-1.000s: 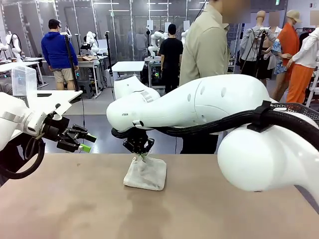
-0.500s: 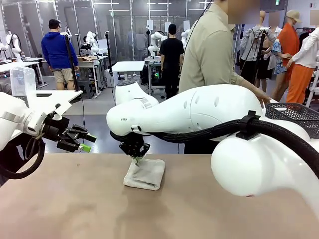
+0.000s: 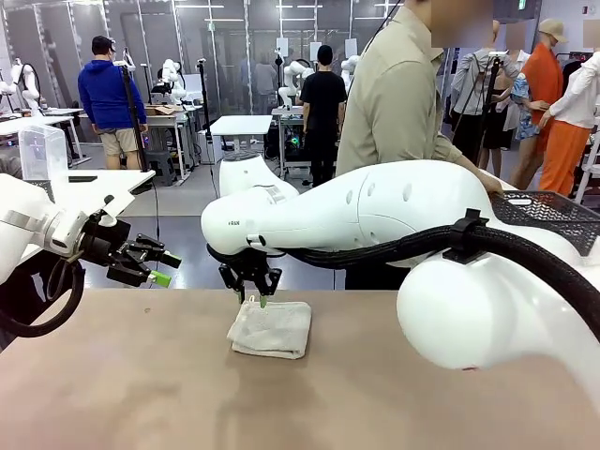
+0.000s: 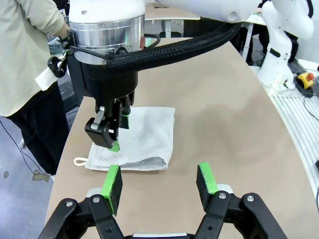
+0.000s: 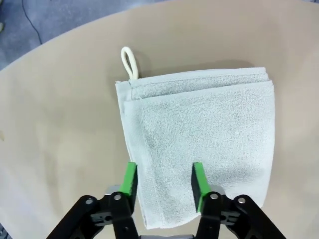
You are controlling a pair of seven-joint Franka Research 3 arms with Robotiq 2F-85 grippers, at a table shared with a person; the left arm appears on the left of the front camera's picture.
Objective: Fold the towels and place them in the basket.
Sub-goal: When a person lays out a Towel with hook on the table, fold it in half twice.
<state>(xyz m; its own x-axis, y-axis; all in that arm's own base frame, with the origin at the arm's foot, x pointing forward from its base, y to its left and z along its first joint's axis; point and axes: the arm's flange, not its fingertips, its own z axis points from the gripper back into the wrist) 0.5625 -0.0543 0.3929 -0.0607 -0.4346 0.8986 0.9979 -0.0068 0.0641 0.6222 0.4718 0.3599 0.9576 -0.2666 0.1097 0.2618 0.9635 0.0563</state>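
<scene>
Room: lab hall, other tables and people far back.
Counter (image 3: 141, 394): tan, bare around the towel.
Towel (image 3: 272, 328): cream-white, folded into a rectangle, flat on the counter near the far edge; hanging loop (image 5: 128, 60) sticking out at one corner.
Right fingers (image 3: 249, 290): spread apart, pointing down just above the towel's left side, gripping nothing; green pads (image 5: 130, 179) over the terry in the right wrist view.
Left fingers (image 3: 157, 266): parted, empty, held in the air well left of the towel.
Basket (image 3: 548, 211): dark mesh, at far right, behind the right arm.
Person (image 3: 398, 103): beige shirt, standing at the far side beside the basket.
</scene>
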